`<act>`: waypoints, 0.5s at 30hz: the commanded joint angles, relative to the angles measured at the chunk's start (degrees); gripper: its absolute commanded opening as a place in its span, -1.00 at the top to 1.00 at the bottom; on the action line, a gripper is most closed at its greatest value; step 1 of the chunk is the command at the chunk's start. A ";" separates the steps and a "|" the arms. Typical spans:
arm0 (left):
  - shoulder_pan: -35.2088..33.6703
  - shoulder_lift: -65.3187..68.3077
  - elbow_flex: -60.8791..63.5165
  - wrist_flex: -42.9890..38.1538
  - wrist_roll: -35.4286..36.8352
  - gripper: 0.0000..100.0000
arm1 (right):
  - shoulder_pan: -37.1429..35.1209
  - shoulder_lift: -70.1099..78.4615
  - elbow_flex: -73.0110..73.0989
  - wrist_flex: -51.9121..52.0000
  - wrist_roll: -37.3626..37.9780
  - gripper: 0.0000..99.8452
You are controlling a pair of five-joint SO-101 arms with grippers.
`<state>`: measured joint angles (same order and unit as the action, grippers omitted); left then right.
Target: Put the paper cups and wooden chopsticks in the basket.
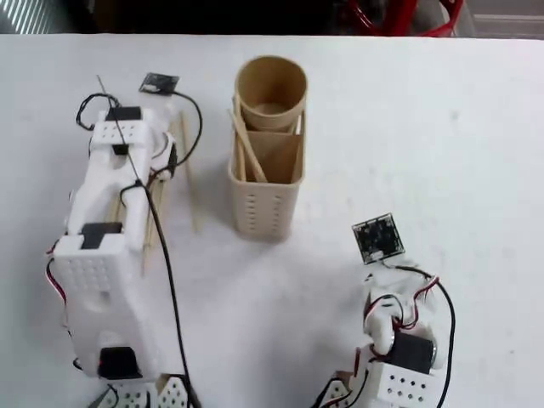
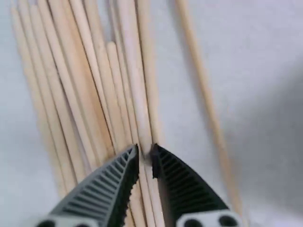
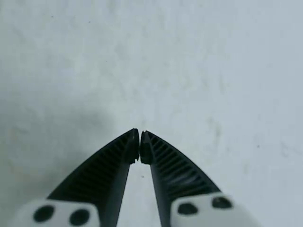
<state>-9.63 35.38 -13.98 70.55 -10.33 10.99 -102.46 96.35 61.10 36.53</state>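
L gripper (image 2: 145,155) sits low over the wooden chopsticks (image 2: 90,94) on the table (image 1: 425,127). Its jaws are nearly together, w/ one pinched chopstick (image 2: 140,118) running through the narrow gap. The bundle lies flat directly under and ahead of that gripper, long axes in line w/ the way it points, approx parallel and fanning out a bit at the far ends. Roughly ten sticks, but they overlap, so can't count exactly. One lone stick (image 2: 203,94) lies apart on the basket side, same heading. The basket (image 1: 263,212) stands upright off to the L gripper's right, and ahead-left of the R gripper (image 3: 139,144). It holds 1 paper cup (image 1: 285,81), mouth up, in the far compartment, plus approx 3 basket sticks (image 1: 246,149) leaning on end. R gripper is closed, tips touching, holding nothing, just above bare table.
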 commanded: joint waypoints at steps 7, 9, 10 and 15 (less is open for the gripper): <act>0.48 -1.63 -1.05 -2.20 0.79 0.95 | 0.31 -0.13 0.53 -0.13 0.09 0.96; 0.48 -2.77 -2.73 -1.49 2.81 0.95 | 0.31 -0.13 0.53 -0.13 0.09 0.96; 0.48 -3.65 -3.08 -1.14 3.52 0.95 | 0.31 -0.13 0.53 -0.13 0.09 0.96; 1.71 -10.68 -3.87 0.09 4.48 0.95 | 0.22 -0.13 0.53 -0.13 0.09 0.96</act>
<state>-9.36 32.13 -13.98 69.41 -6.73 10.99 -102.46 96.35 61.10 36.53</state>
